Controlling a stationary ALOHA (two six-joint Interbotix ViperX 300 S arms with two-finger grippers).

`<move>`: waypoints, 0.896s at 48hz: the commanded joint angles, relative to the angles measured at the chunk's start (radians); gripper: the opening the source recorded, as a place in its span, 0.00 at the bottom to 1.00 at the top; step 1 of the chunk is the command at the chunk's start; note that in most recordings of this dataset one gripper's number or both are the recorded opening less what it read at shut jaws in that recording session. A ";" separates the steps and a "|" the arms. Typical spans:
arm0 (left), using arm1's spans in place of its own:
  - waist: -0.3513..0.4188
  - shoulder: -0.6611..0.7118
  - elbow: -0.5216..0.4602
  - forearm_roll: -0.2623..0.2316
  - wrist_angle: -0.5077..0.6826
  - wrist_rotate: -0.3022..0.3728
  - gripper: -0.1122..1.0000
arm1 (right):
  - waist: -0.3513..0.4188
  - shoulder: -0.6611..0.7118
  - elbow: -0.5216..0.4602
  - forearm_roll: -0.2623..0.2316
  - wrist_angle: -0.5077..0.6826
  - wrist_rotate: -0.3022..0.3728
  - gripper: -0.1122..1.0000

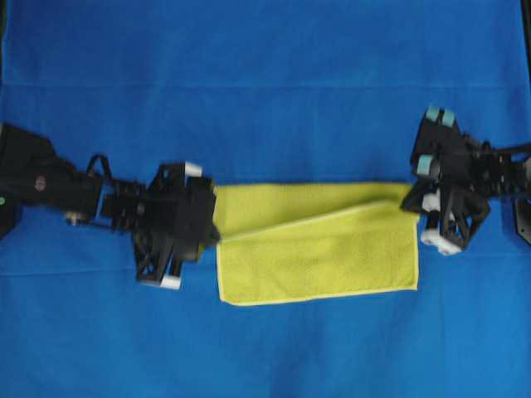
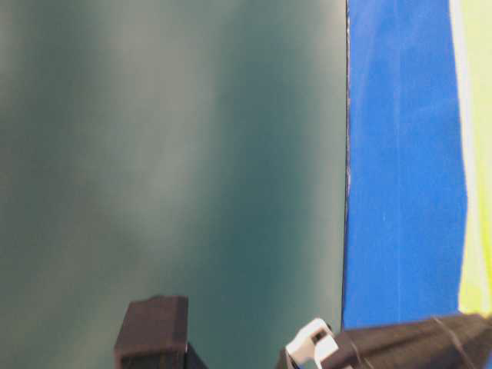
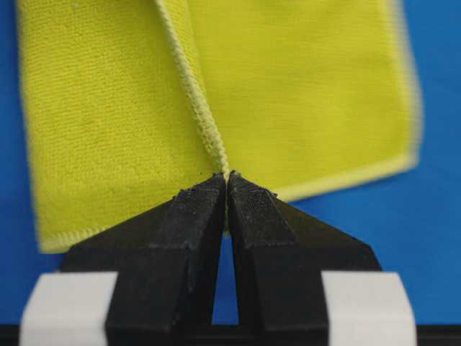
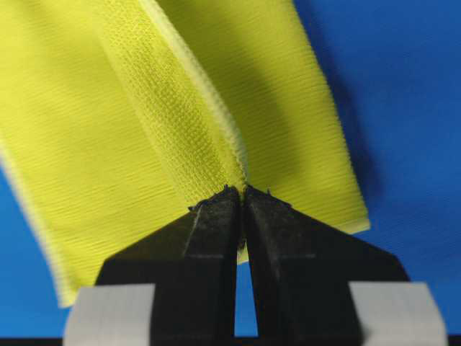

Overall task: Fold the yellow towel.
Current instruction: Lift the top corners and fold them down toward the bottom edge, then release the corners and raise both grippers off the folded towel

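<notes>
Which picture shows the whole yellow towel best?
The overhead view: the yellow towel lies whole there, folded over on the blue cloth. Each wrist view shows only the part near its pinching fingers. The table-level view catches just a yellow strip at its right edge.

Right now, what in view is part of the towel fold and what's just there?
Part of the job:
- yellow towel, partly folded
- left gripper, shut on the towel's hem
- right gripper, shut on a towel edge

Just there:
- blue cloth covering the table
- dark green wall beside the table
</notes>
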 commanded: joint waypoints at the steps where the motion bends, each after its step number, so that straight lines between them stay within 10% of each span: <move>1: -0.035 -0.011 -0.011 0.002 -0.006 -0.025 0.11 | 0.069 -0.003 -0.009 0.003 -0.014 0.051 0.13; 13: -0.101 0.028 -0.031 0.000 -0.040 -0.067 0.11 | 0.190 0.032 -0.025 0.000 -0.038 0.164 0.13; 43: -0.117 0.089 -0.058 0.000 -0.107 -0.098 0.22 | 0.212 0.071 -0.037 -0.002 -0.038 0.166 0.15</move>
